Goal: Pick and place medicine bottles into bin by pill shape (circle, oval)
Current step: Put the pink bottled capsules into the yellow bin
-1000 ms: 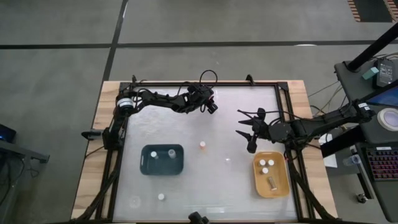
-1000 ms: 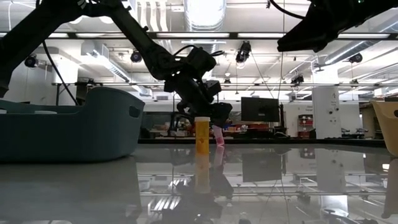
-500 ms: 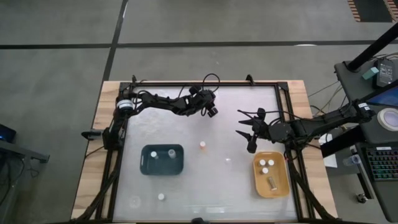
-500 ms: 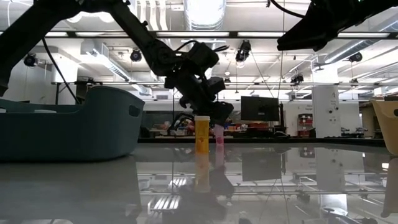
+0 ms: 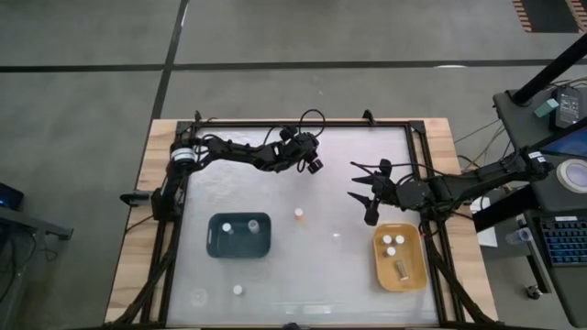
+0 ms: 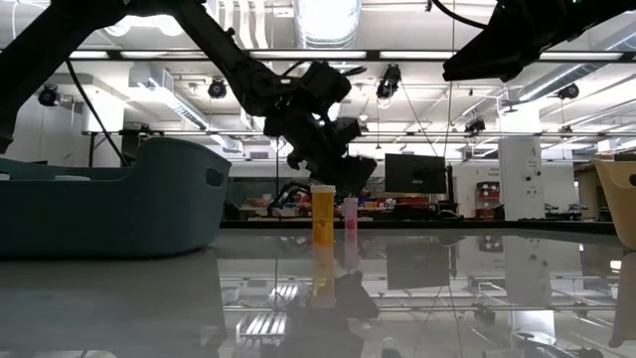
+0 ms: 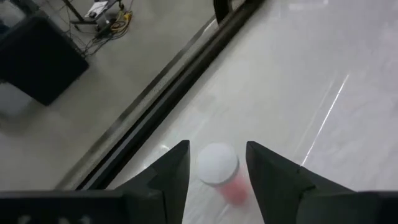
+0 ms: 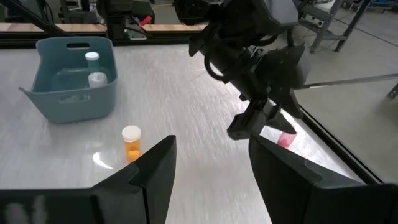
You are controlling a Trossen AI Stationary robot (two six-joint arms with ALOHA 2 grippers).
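We note a pink bottle (image 7: 219, 171), white-capped, upright near the table's far edge, framed between the spread fingers of the left gripper (image 7: 216, 163) hovering above. No label legible. The right gripper (image 5: 365, 194), fingers apart, idles beside the yellow bin (image 5: 415, 271).

The left arm stretches toward twelve o'clock, its left gripper (image 5: 315, 166) angled downward with fingers spread apart. The right arm reaches in from three o'clock, its right gripper (image 5: 360, 187) held aloft, fingers parted.
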